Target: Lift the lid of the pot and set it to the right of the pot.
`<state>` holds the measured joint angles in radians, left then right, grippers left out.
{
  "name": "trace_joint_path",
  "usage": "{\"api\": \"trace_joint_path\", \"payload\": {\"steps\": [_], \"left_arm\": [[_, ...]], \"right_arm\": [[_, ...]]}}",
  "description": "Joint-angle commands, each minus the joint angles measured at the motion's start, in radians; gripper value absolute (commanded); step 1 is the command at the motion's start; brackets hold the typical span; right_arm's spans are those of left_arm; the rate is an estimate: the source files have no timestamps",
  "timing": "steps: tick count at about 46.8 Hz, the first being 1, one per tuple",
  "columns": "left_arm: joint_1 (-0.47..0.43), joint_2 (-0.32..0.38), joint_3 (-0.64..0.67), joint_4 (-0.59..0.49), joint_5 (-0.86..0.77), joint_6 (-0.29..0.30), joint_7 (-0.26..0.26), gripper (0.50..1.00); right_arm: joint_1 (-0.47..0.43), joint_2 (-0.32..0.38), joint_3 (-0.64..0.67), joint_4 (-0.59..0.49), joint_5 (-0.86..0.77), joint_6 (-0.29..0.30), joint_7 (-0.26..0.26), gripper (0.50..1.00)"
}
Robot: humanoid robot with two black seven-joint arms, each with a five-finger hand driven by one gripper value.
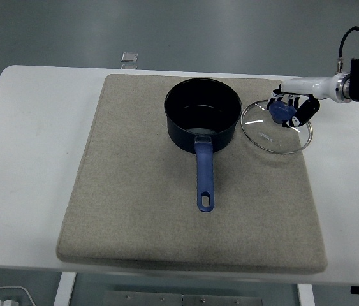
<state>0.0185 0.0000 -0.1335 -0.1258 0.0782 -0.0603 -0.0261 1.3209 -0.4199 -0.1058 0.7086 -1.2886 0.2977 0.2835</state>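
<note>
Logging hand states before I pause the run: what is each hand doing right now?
Left hand: not in view.
Right hand: shut on the blue knob of the glass pot lid, to the right of the pot.

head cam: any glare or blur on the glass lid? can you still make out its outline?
Head view: sharp overall, no motion blur. The glass lid shows a few small white glints, and its metal rim reads clearly except where the right hand covers it. Its blue knob is partly hidden by the right hand. The pot interior is dark with a faint reflection at the bottom.
</note>
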Motion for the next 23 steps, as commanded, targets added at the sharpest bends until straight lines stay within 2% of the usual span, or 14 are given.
{"api": "trace_joint_path", "payload": {"steps": [1, 4, 6, 13, 17, 23], "left_arm": [[0.0, 0.0, 0.0, 0.0, 0.0, -0.001, 0.0, 1.0], [0.0, 0.0, 0.0, 0.0, 0.0, 0.001, 0.0, 1.0], [0.0, 0.0, 0.0, 0.0, 0.0, -0.001, 0.0, 1.0], [0.0, 0.0, 0.0, 0.0, 0.0, 0.001, 0.0, 1.0], [0.0, 0.0, 0.0, 0.0, 0.0, 0.001, 0.0, 1.0], [0.0, 0.0, 0.0, 0.0, 0.0, 0.001, 0.0, 1.0]], "right_arm": [[0.0, 0.0, 0.001, 0.0, 0.002, 0.0, 0.003, 0.76], [0.001, -0.002, 0.001, 0.0, 0.002, 0.001, 0.005, 0.829], [0.001, -0.003, 0.001, 0.0, 0.002, 0.004, 0.006, 0.858], [0.004, -0.005, 0.001, 0.002, 0.002, 0.011, 0.006, 0.862], [0.006, -0.007, 0.003, 0.002, 0.005, 0.008, 0.006, 0.893], [0.018, -0.016, 0.003, 0.002, 0.052, 0.009, 0.006, 0.895]]}}
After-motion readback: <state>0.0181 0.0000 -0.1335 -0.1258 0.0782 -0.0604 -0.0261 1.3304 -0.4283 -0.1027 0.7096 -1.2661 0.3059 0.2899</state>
